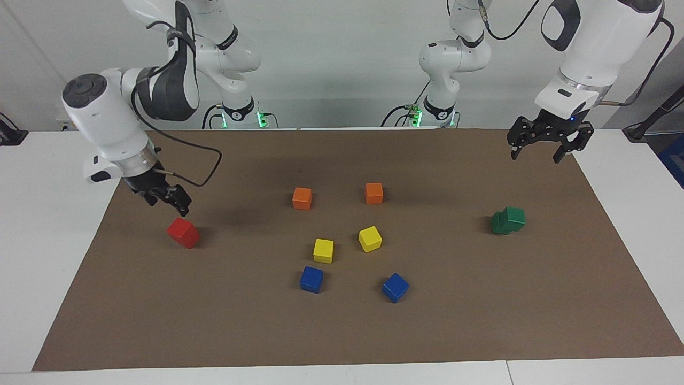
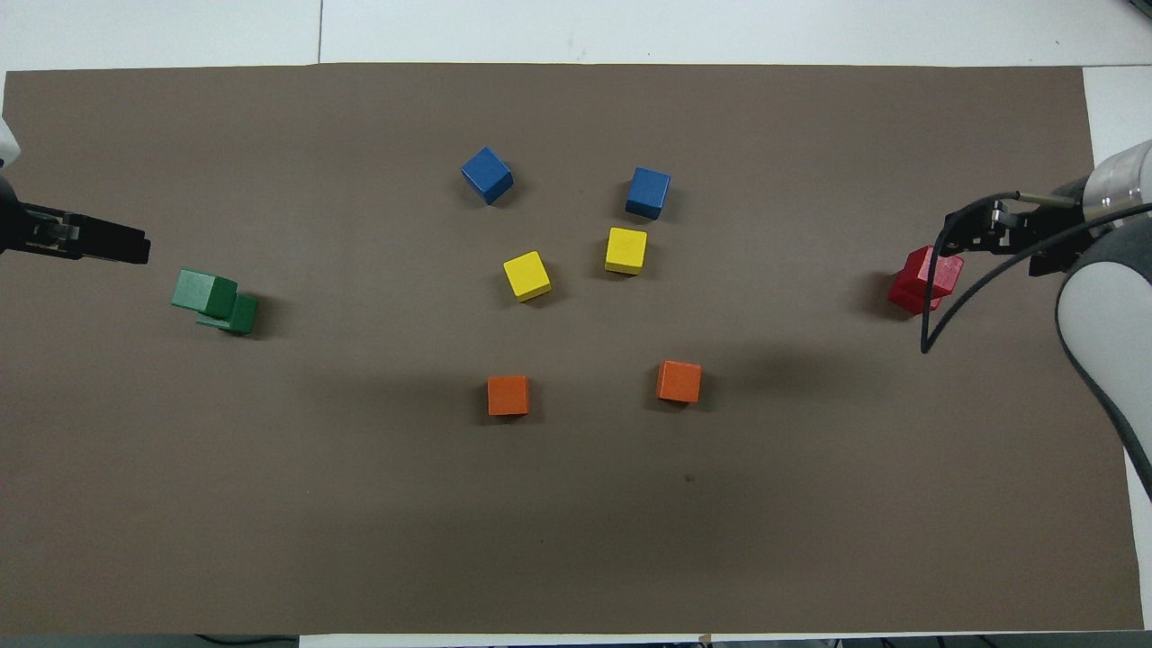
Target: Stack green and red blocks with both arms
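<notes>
Two red blocks (image 1: 183,233) (image 2: 925,279) sit one on the other, slightly offset, toward the right arm's end of the mat. My right gripper (image 1: 168,204) (image 2: 976,238) hangs open above and just beside them, touching nothing. Two green blocks (image 1: 507,220) (image 2: 214,301) form a skewed stack toward the left arm's end. Well clear of that stack, my left gripper (image 1: 537,154) (image 2: 90,245) is open and empty, raised over the mat's edge.
A brown mat (image 1: 481,321) covers the table. In its middle lie two orange cubes (image 1: 302,198) (image 1: 374,193), two yellow cubes (image 1: 323,250) (image 1: 370,238) and two blue cubes (image 1: 311,279) (image 1: 395,287). A black cable loops off the right wrist (image 1: 208,166).
</notes>
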